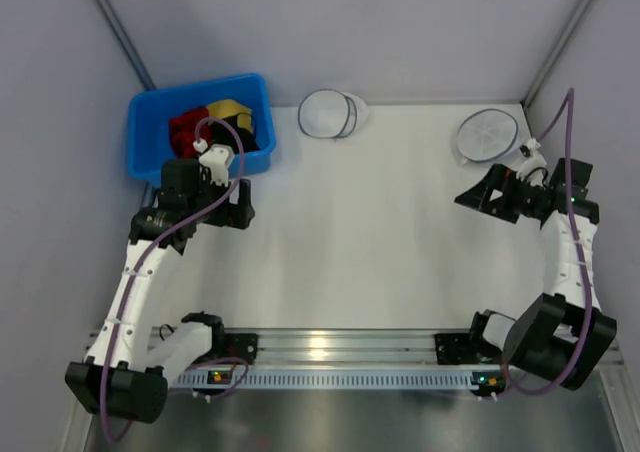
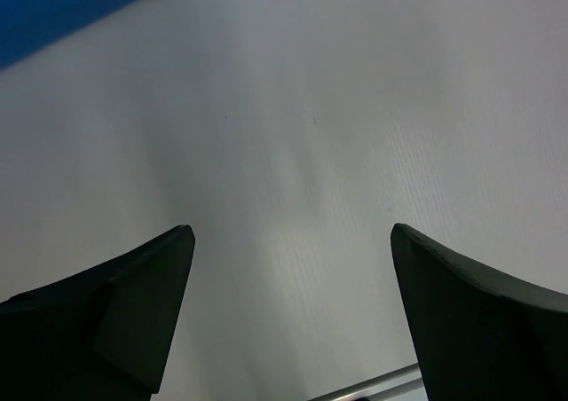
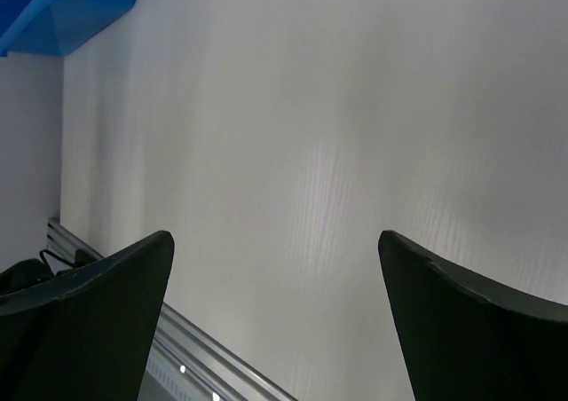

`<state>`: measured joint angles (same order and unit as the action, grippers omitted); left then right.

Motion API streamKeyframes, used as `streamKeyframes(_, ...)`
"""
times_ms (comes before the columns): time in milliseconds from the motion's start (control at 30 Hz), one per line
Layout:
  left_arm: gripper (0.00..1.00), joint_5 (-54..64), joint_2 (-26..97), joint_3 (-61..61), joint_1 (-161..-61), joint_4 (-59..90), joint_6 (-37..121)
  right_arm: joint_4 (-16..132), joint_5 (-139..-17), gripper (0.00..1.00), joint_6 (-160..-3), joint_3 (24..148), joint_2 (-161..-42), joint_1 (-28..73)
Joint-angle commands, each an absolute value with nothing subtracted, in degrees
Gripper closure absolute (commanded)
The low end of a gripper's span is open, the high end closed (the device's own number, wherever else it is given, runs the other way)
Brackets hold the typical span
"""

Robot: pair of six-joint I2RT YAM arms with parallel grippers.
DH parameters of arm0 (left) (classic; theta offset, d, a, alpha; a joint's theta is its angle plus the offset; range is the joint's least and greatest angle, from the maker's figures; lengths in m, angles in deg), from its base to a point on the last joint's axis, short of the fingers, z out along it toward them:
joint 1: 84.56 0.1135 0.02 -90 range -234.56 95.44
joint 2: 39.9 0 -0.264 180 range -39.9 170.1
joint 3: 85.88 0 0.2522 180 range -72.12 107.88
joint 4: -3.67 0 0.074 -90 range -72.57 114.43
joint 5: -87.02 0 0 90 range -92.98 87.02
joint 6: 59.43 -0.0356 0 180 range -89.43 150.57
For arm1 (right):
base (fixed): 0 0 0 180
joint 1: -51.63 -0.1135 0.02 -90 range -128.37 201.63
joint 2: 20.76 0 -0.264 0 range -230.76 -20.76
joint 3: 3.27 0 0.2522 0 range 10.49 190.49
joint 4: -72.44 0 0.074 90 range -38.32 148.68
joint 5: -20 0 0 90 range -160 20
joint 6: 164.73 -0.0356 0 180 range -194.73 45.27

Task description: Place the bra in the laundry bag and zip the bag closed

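Top view: blue bin [image 1: 145, 137] at the far left of the white table [image 1: 370, 242], holding the bra [image 1: 185, 127], a bright red bunched item partly covered by the left arm's wrist and its purple cable [image 1: 222, 122]; a yellow garment [image 1: 230, 108] and a black garment [image 1: 252, 132] lie beside it in the same bin. Laundry bag [image 1: 330, 114], round white mesh with a thin dark rim, at the far centre edge, apart from the bin. Second round mesh bag [image 1: 488, 134], spoke-patterned, far right. Left gripper [image 1: 243, 212] just in front of the bin; right gripper [image 1: 470, 197] near the spoked bag, both over bare table. Left wrist view: two dark fingers [image 2: 133, 321] spread wide with nothing between, a blue corner of the bin top left. Right wrist view: fingers [image 3: 98, 312] likewise spread and holding nothing, bin at upper left, metal rail [image 3: 191, 352] below.
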<state>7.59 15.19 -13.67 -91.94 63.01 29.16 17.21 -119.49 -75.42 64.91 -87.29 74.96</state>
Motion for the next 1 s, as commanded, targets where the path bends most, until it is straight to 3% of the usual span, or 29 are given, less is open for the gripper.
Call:
streamKeyframes(0, 0.02, 5.99, 17.48, -7.54, -91.86, 56.28, 29.08, 21.41, -123.97, 0.01, -76.4, 64.82, -85.28, 75.1)
streamKeyframes(233, 0.02, 11.26, 31.71, 6.78, -92.47, 48.81, 23.8, 25.19, -110.11, 0.01, -75.26, 63.4, -81.5, 67.46)
streamKeyframes(400, 0.02, 4.32, 50.05, 24.96, -97.64, 45.74, 24.5, 24.85, -101.39, 0.01, -70.61, 66.99, -82.55, 61.65)
streamKeyframes(667, 0.03, -2.36, 74.93, 44.12, -104.42, 36.07, 28.18, 31.16, -91.81, 0.01, -66.47, 68.76, -82.2, 61.21)
streamKeyframes(967, 0.07, -2.37, 95.6, 53.03, -104.86, 25.52, 34.96, 28.72, -89.95, 0.01, -64.71, 73.86, -87.99, 61.21)
